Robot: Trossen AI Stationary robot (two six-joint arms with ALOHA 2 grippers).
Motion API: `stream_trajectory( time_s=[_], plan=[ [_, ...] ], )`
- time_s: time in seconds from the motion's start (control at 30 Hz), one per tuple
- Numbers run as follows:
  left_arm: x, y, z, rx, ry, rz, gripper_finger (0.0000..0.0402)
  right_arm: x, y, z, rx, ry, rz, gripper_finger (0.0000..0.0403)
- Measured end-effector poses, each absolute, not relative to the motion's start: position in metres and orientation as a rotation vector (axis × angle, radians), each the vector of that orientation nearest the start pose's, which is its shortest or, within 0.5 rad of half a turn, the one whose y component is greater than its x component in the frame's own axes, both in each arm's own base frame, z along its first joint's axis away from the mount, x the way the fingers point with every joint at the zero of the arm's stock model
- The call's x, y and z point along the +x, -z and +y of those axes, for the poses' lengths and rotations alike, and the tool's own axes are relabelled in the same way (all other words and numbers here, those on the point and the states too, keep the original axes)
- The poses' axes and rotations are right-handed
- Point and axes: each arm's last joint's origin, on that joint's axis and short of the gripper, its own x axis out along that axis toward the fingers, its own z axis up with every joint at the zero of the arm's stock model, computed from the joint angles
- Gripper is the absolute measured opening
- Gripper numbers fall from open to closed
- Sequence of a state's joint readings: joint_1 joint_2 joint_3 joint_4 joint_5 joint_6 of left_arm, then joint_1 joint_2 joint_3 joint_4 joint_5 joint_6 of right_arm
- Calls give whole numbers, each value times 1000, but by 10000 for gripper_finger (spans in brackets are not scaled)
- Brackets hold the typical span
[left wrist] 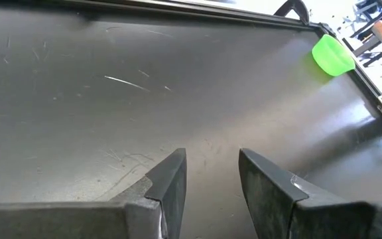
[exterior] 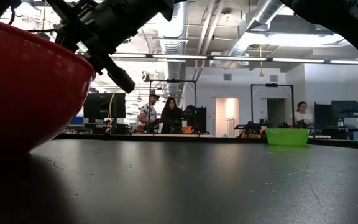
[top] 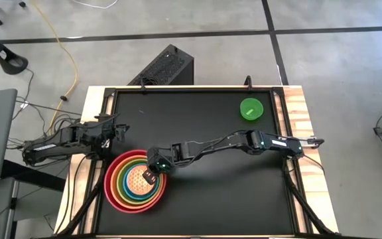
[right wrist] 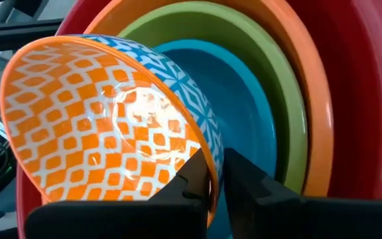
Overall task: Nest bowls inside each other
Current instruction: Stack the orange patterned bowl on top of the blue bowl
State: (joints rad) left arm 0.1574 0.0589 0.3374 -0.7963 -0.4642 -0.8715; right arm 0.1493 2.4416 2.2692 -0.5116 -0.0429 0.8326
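A nest of bowls stands near the table's front left: red (top: 113, 194) outermost, then orange (right wrist: 297, 40), lime green (right wrist: 244, 33) and blue (right wrist: 244, 93). A small bowl (top: 136, 179), orange with white diamonds inside and blue-and-white outside, sits tilted in the blue bowl, with my right gripper (top: 150, 176) at its rim. The smallest bright green bowl (top: 251, 109) stands alone on its base at the far right. My left gripper (left wrist: 211, 172) waits open over the table's left edge, holding nothing. My right gripper has the patterned bowl's rim (right wrist: 207, 149) between its two fingers, one finger (right wrist: 184, 192) inside the bowl and the other (right wrist: 257, 186) outside. The fingers come slanting down from the table's right side. The bowl is tilted within the nest, over the blue bowl.
The black tabletop (top: 197, 133) lies bare between the nest and the green bowl. A raised frame (top: 280, 99) runs round the mat. A black box (top: 164, 66) and cables lie on the floor beyond the far edge. People stand far back in the room (exterior: 166, 115).
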Motion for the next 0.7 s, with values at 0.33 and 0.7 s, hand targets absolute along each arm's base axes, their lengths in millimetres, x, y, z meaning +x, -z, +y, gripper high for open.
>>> stream_trajectory(
  time_s=[0.33,0.7],
  plan=[
    [54,-198,22,-743,-789,220,128,542,-229,83,773,113,721,61],
    [54,-198,22,-742,-788,221,128,542,-229,84,799,104,724,62]
  ],
)
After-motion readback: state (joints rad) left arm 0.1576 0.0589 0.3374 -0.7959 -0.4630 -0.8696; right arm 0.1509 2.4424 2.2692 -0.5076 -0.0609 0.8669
